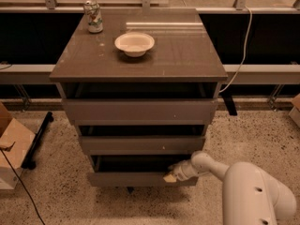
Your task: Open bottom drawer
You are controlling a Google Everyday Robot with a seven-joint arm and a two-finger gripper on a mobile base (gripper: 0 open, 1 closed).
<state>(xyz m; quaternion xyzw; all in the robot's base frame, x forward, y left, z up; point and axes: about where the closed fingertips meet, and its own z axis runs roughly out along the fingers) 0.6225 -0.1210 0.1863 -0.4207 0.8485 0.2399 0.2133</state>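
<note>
the bottom drawer, lowest of 3 in the grey-brown cabinet, stands a little way out, its dark interior showing above the front. the gripper sits at the front's upper edge, towards its right end; whether it is clamped there i cannot tell. the pull looks part done. the next move calls for a straight, level draw outward without slipping off the edge.

Dim, warm-toned view.
Glare streaked the counter rear; shadow filled the bottom drawer; pale tool sat at its front right.
</note>
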